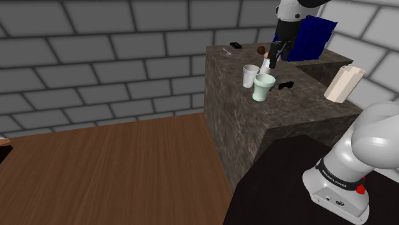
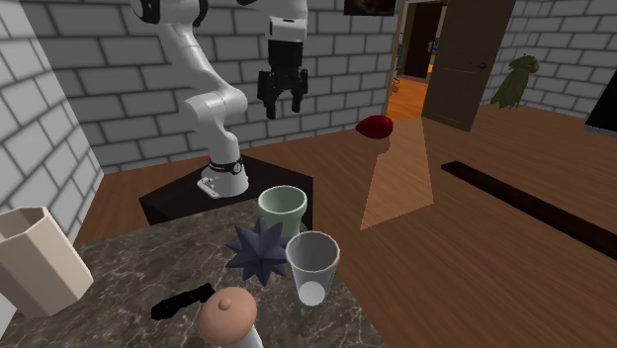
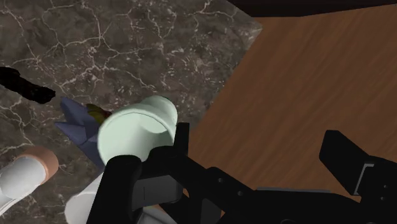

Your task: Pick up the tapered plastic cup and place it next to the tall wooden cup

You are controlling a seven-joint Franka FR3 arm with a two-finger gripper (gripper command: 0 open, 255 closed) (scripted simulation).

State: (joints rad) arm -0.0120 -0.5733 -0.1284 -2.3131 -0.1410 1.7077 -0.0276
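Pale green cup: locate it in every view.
Shoulder view: pale green cup right of centre, beside a white cup.
Second exterior view: the cup at centre, behind the blue spiky star.
Wrist view: the cup beside that star.
Shared landmark: the marbled counter, its edge by the wooden floor.

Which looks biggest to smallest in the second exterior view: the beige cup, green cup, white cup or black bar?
1. beige cup.
2. white cup and green cup look alike; the white one stands nearer the camera, so unranked.
3. black bar, smallest.
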